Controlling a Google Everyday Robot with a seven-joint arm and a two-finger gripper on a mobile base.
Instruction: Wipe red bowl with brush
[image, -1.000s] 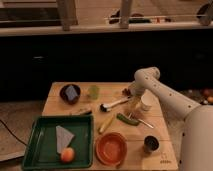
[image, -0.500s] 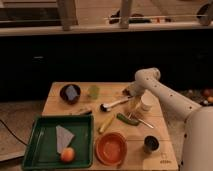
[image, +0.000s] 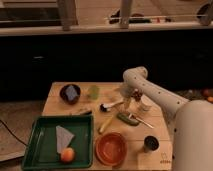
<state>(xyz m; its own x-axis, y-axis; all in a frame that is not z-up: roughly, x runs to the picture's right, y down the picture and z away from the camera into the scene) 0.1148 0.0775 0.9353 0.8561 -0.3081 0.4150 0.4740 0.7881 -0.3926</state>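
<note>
The red bowl (image: 111, 148) sits on the wooden table near the front edge, right of the green tray. The brush (image: 112, 104) lies on the table behind it, its dark head to the left and its white handle pointing right. My gripper (image: 128, 102) hangs down from the white arm at the right end of the brush handle, at or just above it. Whether it touches the handle cannot be told. The bowl is well in front of the gripper.
A green tray (image: 35, 150) at the front left holds a grey cloth (image: 63, 137) and an orange fruit (image: 67, 155). A dark maroon bowl (image: 70, 93), green cup (image: 93, 91), white cup (image: 145, 105), yellow piece (image: 105, 125), green item (image: 127, 119), fork (image: 145, 123) and dark cup (image: 151, 143) stand around.
</note>
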